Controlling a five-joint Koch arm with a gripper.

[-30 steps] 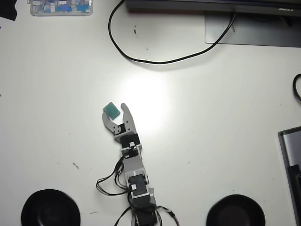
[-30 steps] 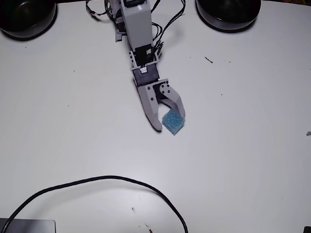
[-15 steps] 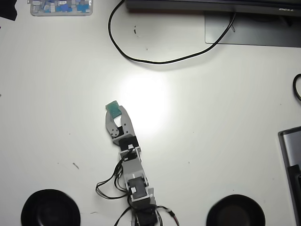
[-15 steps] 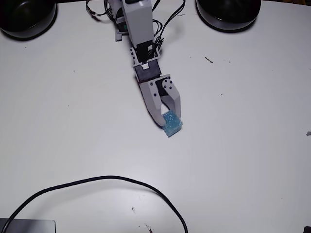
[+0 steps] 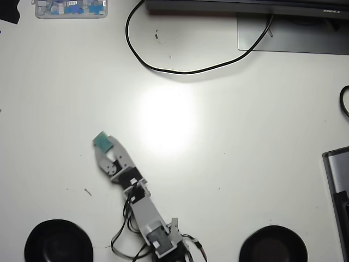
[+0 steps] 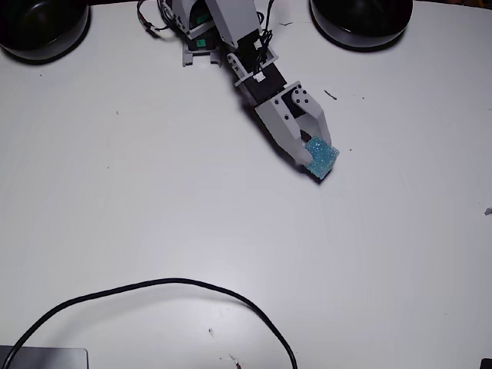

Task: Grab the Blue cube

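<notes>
— Since half a second ago the arm has swung sideways: in the overhead view the end effector (image 5: 103, 144) now sits further left and a little lower than before, and the Blue cube (image 5: 101, 141) has travelled with it.

— Is the cube gripped?

— Yes. Both fingers press against it, one on each side, so the end effector (image 6: 317, 160) is pinching the Blue cube (image 6: 322, 157) at its tips. The fixed view shows a dark shadow under the cube; whether it touches the desk (image 6: 154, 215) I cannot tell.

— Where does that put the cube on the desk?

— In the overhead view, left of the bright glare patch and well up from the black bowl (image 5: 58, 240) at the near-left corner of the desk (image 5: 262, 136). A second black bowl (image 5: 274, 244) sits near the bottom edge on the right.

— Anything else around?

— A black cable (image 5: 163, 65) loops across the far part of the desk, well apart from the cube, and a clear plastic tray (image 5: 71, 8) with small blue and white pieces lies at the top-left edge.
</notes>
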